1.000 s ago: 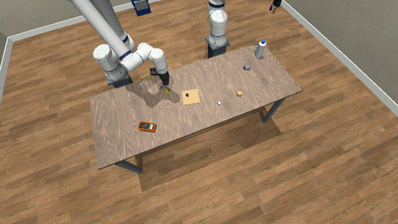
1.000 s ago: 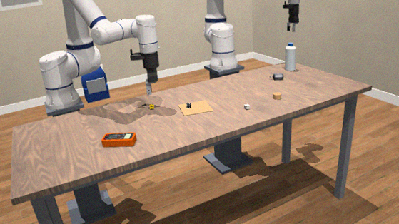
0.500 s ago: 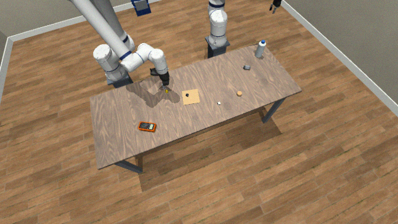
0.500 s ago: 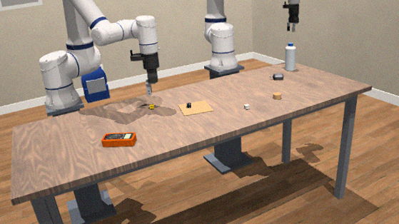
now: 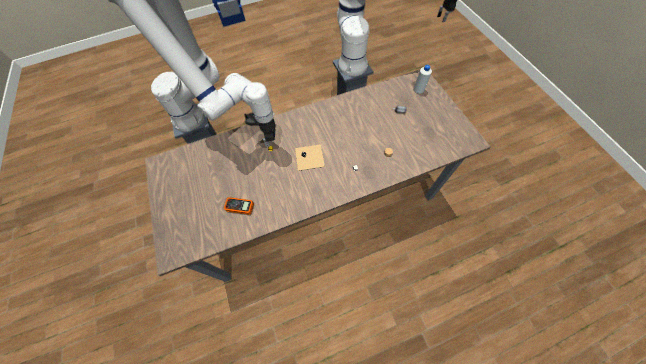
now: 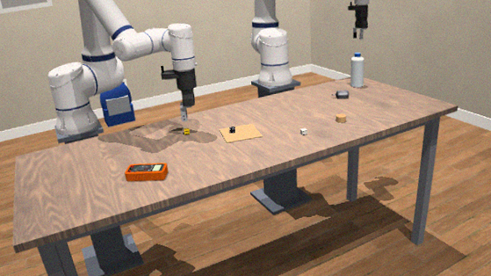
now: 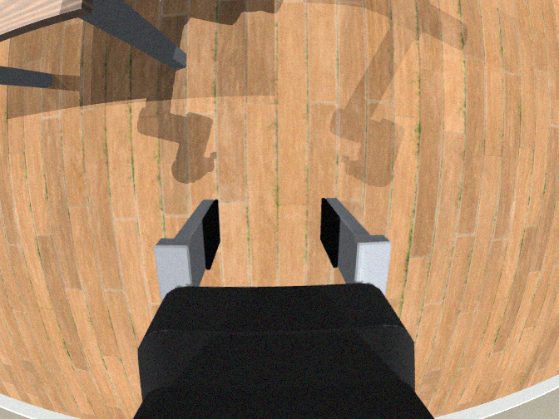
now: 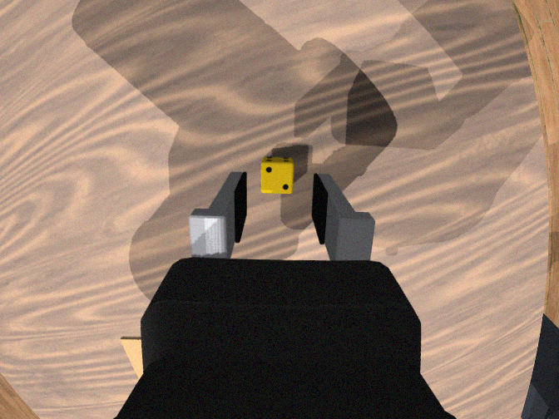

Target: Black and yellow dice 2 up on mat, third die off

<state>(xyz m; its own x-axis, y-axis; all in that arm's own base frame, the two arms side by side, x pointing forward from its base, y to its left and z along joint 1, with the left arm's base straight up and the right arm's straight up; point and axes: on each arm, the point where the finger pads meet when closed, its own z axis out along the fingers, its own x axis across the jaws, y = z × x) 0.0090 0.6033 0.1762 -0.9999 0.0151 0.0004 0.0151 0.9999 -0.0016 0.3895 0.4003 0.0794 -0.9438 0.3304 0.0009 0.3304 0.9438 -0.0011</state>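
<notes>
The yellow die [image 5: 270, 148] [image 6: 186, 132] [image 8: 277, 176] sits flat on the table, off the mat, with 2 on top in the right wrist view. My right gripper [image 5: 267, 145] [image 6: 184, 119] [image 8: 279, 194] is open and empty, pointing down a little above it. The black die [image 5: 304, 154] [image 6: 232, 129] is on the tan mat [image 5: 315, 163] [image 6: 248, 135] [image 8: 131, 349], toward its left side; its top number is too small to tell. The white die [image 5: 355, 168] [image 6: 304, 131] is off the mat. My left gripper [image 5: 442, 19] [image 6: 358, 36] [image 7: 269, 219] is open and empty, high beyond the table's far right end.
An orange multimeter [image 5: 238, 205] [image 6: 146, 172] lies at the table's front left. A round wooden piece [image 5: 388, 152] [image 6: 341, 118] is right of the white die. A small grey object [image 5: 400, 109] [image 6: 342, 94] and a bottle [image 5: 422, 81] [image 6: 357, 71] with a blue cap are at the back right.
</notes>
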